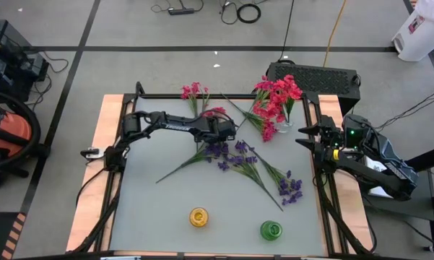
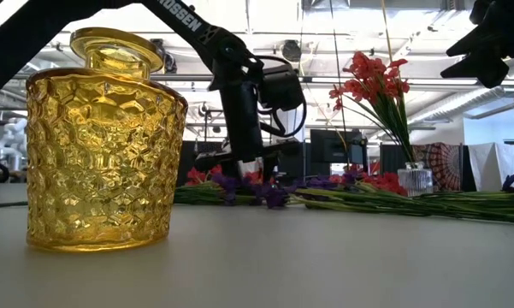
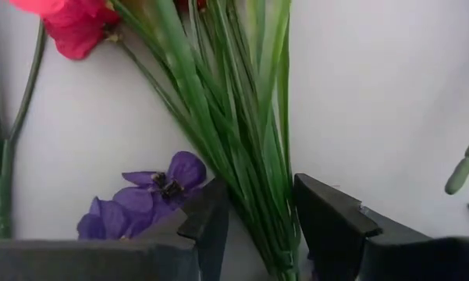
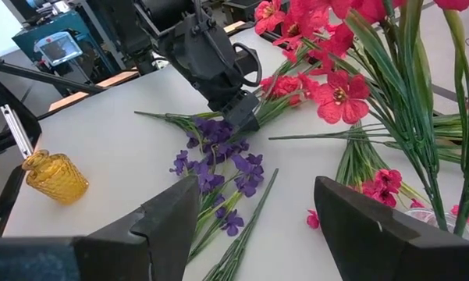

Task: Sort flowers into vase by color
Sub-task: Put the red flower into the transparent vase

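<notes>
Three vases (image 1: 198,217); two claws (image 1: 227,131).

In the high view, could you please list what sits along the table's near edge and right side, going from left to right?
Yellow vase → green vase → purple flower sprig → right gripper, waiting at the table's right edge.

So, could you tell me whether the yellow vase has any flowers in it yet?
Empty. The yellow vase stands upright with nothing rising from its mouth; the purple sprigs lie flat on the table.
</notes>
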Tool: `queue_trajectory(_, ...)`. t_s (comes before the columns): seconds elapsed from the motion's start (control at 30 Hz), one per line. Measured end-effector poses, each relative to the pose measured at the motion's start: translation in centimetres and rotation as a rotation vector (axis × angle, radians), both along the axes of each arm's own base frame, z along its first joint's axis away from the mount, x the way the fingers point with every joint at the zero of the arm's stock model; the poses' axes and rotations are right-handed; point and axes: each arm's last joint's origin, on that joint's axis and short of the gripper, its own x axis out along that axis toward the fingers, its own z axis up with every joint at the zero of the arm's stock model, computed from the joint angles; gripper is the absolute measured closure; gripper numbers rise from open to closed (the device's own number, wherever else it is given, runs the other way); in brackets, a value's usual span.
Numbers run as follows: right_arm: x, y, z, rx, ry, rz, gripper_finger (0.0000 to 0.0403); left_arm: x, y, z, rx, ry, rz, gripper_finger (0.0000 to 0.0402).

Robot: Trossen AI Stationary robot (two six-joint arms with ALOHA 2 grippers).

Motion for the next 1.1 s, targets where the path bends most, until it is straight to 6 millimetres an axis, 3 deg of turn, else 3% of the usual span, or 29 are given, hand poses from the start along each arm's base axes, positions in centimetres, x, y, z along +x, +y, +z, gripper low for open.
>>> queue_trajectory(0.5,0.00,0.00,0.00,0.000,0.000,0.000,0.0156,-0.01,0.00,-0.02,0.002,0.003,-0.005,0.0250)
queue_trajectory(0.63,0.00,0.00,0.00,0.000,0.000,0.000,0.0156,-0.03,0.00,-0.02,0.002,0.006,-0.005,0.0279)
queue_trajectory(0.9,0.00,0.00,0.00,0.000,0.000,0.000,0.0156,-0.01,-0.02,-0.08,0.002,0.006,-0.006,0.0381)
queue_trajectory(1.1,0.00,0.00,0.00,0.000,0.000,0.000,0.0156,0.14,-0.22,-0.04,0.010,-0.003,-0.011,0.0387)
